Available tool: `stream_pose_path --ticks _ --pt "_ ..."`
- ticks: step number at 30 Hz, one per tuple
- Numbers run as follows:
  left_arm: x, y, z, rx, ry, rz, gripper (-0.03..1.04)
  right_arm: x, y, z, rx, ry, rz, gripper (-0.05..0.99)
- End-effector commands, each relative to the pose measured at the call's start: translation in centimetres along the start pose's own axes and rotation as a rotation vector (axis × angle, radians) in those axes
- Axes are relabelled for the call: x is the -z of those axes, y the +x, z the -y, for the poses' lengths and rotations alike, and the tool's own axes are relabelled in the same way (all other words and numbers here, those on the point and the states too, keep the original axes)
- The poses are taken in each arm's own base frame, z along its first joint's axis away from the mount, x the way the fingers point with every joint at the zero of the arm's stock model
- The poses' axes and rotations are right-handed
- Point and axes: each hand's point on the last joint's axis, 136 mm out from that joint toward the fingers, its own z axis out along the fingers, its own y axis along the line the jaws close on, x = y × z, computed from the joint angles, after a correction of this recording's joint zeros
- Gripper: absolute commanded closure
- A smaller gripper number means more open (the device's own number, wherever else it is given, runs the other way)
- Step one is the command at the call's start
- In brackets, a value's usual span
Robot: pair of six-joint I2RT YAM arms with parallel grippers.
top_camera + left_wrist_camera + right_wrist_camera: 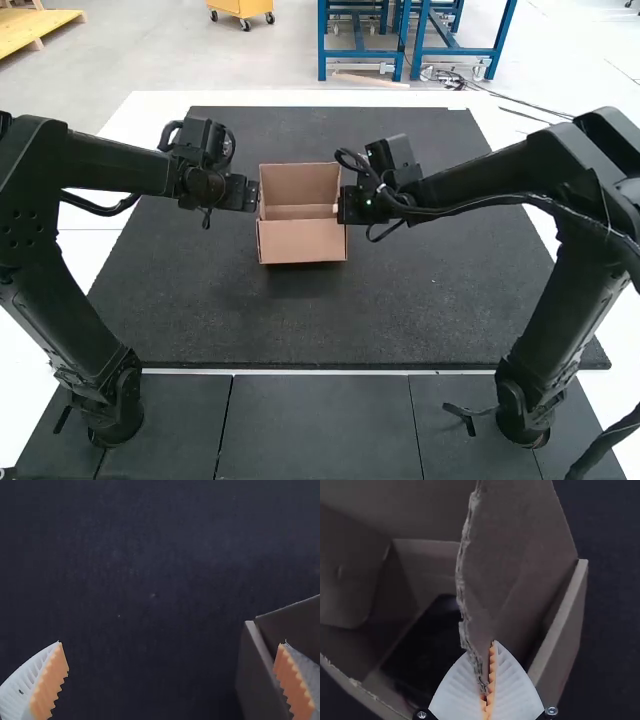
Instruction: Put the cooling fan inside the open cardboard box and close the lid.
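Your right gripper (489,652) is pinched tight on the upright side flap (520,555) of the cardboard box (300,240). The cooling fan (427,650) looks to be that dark shape on the box floor, so I'd call it in. That flap folds inward, away from the right arm, toward your left gripper (172,645), which is spread wide around the opposite wall.

My right tool (489,655) grips the upright flap (515,565) of the open brown cardboard box (300,225), and the flap's ragged edge covers part of the tool's orange pads. A dark shape (427,650) lies on the box floor; I cannot tell what it is. My left wrist view cuts the box off at a corner.
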Motion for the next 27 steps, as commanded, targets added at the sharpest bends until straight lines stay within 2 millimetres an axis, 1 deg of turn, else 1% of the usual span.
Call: stream_pose_path --ticks 1,4,8,12,17,19,24,27 --pt "1.8 -3.3 0.4 0.014 0.021 0.081 0.04 1.0 -0.7 -0.9 0.002 -0.011 0.021 0.95" --pt "1.9 -2.8 0.4 0.008 0.019 0.065 0.04 1.6 -0.7 -1.0 0.006 -0.006 0.008 0.95" --pt "2.2 -2.3 0.6 -0.002 0.037 0.042 0.04 2.3 0.0 -0.9 0.01 0.009 -0.035 0.95" --pt "2.5 -1.8 1.6 -0.018 0.069 0.024 0.04 2.8 0.5 -0.8 0.027 0.018 -0.062 0.95" --pt "2.8 -1.2 3.1 -0.047 0.112 0.005 0.04 2.8 1.2 -0.6 0.03 0.018 -0.091 0.95" --pt "2.9 -1.1 3.4 -0.053 0.119 0.0 0.04 2.8 1.4 -0.8 0.03 0.011 -0.097 0.95" --pt "3.0 -0.5 3.5 -0.059 0.121 -0.019 0.04 2.9 2.2 -1.0 0.038 0.0 -0.128 0.95" --pt "3.1 -0.4 3.3 -0.066 0.117 -0.026 0.04 2.9 3.2 -1.3 0.053 -0.005 -0.16 0.95"
